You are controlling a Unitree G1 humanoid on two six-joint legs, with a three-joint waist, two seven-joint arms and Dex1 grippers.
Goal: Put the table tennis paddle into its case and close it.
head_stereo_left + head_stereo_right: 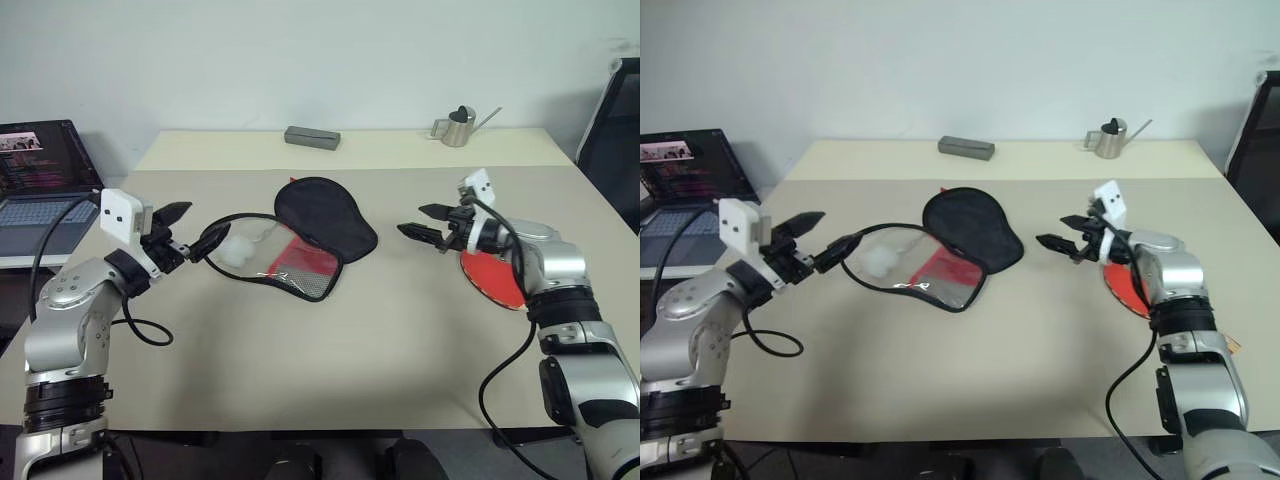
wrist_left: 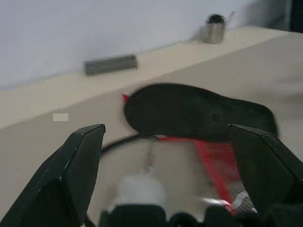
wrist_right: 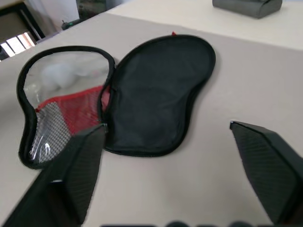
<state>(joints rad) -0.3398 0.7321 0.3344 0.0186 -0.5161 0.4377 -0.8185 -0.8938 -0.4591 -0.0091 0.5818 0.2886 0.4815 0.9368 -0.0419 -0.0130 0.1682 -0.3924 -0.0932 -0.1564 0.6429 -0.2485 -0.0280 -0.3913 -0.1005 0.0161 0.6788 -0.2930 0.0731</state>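
your right gripper (image 1: 422, 222), jaws spread and empty, hovers just above the table tennis paddle (image 1: 490, 279) lying under that wrist on the table (image 1: 330, 360), while the unzipped case (image 1: 300, 238) lies nearer your left gripper (image 1: 197, 228), jaws also wide.

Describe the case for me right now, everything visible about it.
The case lies unzipped and spread flat mid-table, two paddle-shaped halves joined at a hinge. The far half is black fabric; the near half looks clear with red mesh, black-edged, a white pompom inside. The left pincer, open, is at its near edge; contact unclear.
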